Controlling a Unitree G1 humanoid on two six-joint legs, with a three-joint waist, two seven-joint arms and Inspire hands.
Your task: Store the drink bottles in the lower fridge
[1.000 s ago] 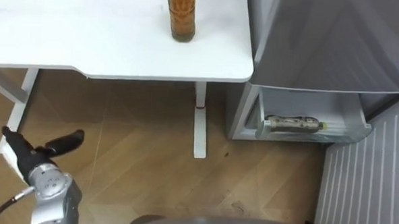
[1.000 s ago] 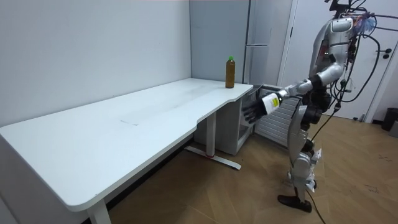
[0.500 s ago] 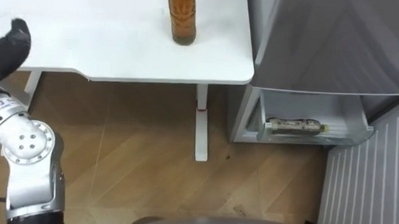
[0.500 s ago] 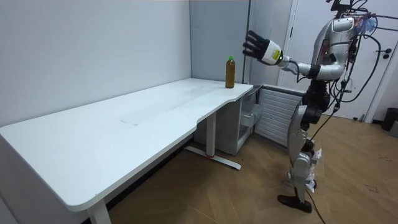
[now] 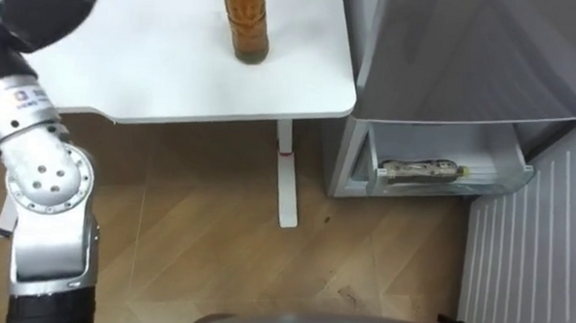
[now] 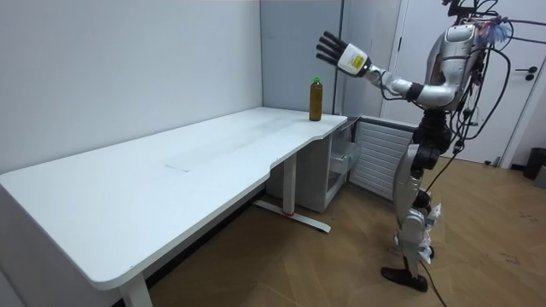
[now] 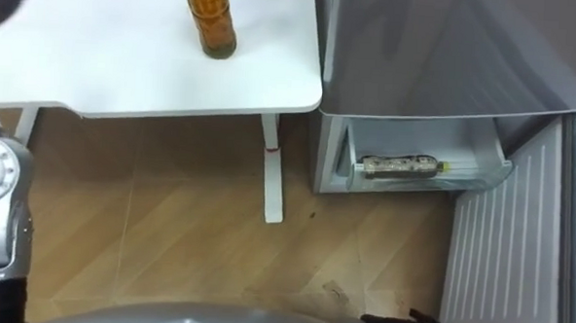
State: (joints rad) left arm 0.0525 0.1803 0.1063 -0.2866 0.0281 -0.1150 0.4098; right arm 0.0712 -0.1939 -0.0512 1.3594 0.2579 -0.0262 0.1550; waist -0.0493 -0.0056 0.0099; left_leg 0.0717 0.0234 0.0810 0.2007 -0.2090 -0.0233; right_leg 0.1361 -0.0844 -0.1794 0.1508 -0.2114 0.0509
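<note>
Robot: it is standing on the wood floor (image 5: 197, 235) at the end of the white table (image 5: 126, 77), facing the table's corner and the fridge (image 5: 468, 62) beside it, with its left arm reaching out at about shoulder height.

Left hand (image 6: 335, 51): it is hanging in the air with its fingers spread straight and wide, gripping nothing. In the left eye view it is showing as a dark shape in the upper left corner (image 5: 44, 3), over the tabletop.

Upright bottle (image 5: 243, 23): the amber drink with a green cap is standing near the table's corner closest to the fridge (image 6: 316, 99).

Bottle and hand: in the room view the hand is hovering higher than the cap and a little to the room view's right of it. In the left eye view it is sitting well to the left of the bottle. The two are not touching.

Second bottle (image 5: 419, 169): it is lying on its side in the fridge's bottom drawer (image 5: 496, 185), with its cap pointing to the robot's right.

Fridge door (image 5: 532, 260): the lower door is standing open to the robot's right, with its ribbed white inner face showing.

Table and fridge: the table's edge is sitting just beside the fridge's side wall.
</note>
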